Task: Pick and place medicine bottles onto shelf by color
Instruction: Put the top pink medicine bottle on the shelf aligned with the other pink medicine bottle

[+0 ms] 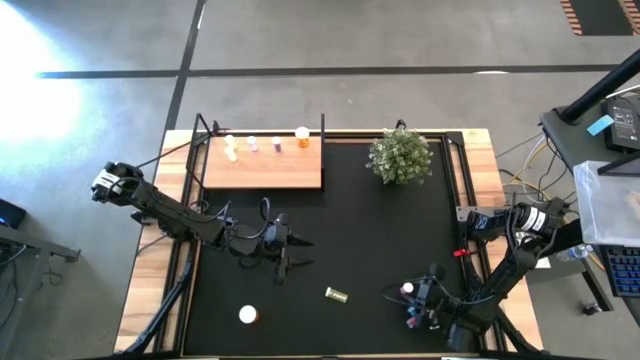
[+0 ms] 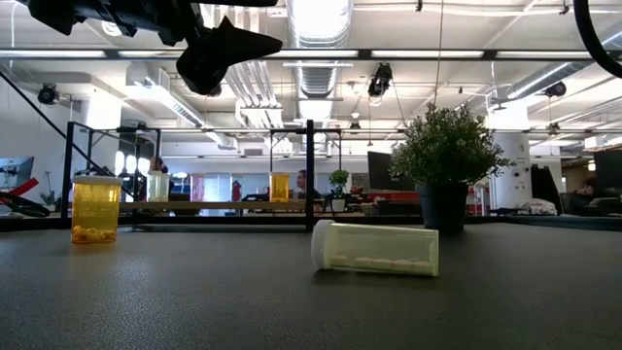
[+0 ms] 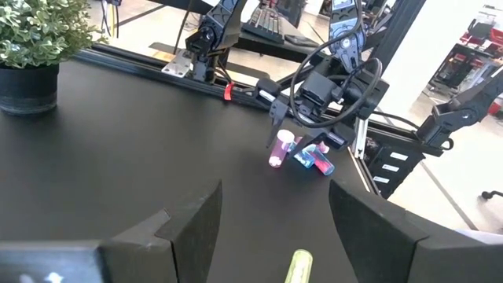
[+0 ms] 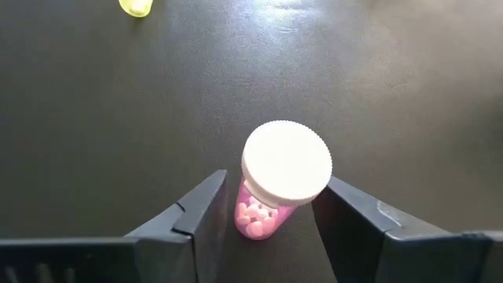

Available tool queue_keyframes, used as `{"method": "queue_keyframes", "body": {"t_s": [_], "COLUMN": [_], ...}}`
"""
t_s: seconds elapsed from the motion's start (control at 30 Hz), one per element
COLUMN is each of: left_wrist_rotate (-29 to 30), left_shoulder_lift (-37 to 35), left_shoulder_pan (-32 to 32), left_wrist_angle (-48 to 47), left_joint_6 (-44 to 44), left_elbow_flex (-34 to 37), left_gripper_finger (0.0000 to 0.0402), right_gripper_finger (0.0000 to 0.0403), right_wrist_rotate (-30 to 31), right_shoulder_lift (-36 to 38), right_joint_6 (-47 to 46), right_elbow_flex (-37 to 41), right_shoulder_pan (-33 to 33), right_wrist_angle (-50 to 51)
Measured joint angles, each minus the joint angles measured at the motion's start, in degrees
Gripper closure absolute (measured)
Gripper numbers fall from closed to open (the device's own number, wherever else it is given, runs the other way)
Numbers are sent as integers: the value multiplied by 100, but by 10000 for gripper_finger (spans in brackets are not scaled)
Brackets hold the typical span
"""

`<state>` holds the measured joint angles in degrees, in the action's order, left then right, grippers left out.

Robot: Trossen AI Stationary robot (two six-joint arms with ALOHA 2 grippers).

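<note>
We see the light-wood shelf (image 1: pixel 262 165), far left on the bench, already carrying five bottles. Left gripper (image 1: pixel 290 252) hangs mid-bench, fingers spread, empty. Right gripper (image 4: pixel 266 216), near right, straddles the pink white-capped bottle (image 4: pixel 277 179), fingers not yet touching. Several bottles remain.

Left arm reaches inward over the worktop's middle, its tool (image 1: pixel 290 252) raised with fingers parted. Right arm folds back toward the near right corner; its tool (image 1: pixel 412 297) points down, fingers apart.
</note>
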<state>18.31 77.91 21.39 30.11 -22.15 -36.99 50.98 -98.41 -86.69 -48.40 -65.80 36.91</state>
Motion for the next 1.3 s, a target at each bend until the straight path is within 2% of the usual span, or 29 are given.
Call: {"method": "queue_keyframes", "body": {"t_s": [0.37, 0.67, 0.87, 0.97, 1.07, 1.2, 1.3], "left_wrist_rotate": [0, 0, 0, -1, 0, 0, -2], "left_shoulder_lift": [0, 0, -2, -2, 13, 155, 280], "left_shoulder_pan": [1, 0, 2, 2, 2, 0, -2], "left_wrist_angle": [0, 99, 146, 146, 154, 178, 200], "left_joint_6": [-2, 128, 908, 1296, 1530, 1708, 1780], "left_elbow_flex": [0, 0, 0, 0, 0, 0, 0], "left_gripper_finger": [182, 182, 182, 182, 182, 182, 182], "right_gripper_finger": [308, 303, 303, 303, 303, 303, 303], "right_wrist_rotate": [2, -15, -44, -205, -411, -955, -1652], "right_shoulder_lift": [0, 123, 525, 821, 1123, 1473, 1671], "right_joint_6": [123, 349, 834, 1373, 2306, 4039, 5229], "right_elbow_flex": [9, 9, 9, 9, 11, 11, 10], "right_shoulder_pan": [0, 123, 758, 1242, 1790, 2556, 3112], "right_wrist_angle": [1, 16, 3, -67, -422, -1540, -2473]}}
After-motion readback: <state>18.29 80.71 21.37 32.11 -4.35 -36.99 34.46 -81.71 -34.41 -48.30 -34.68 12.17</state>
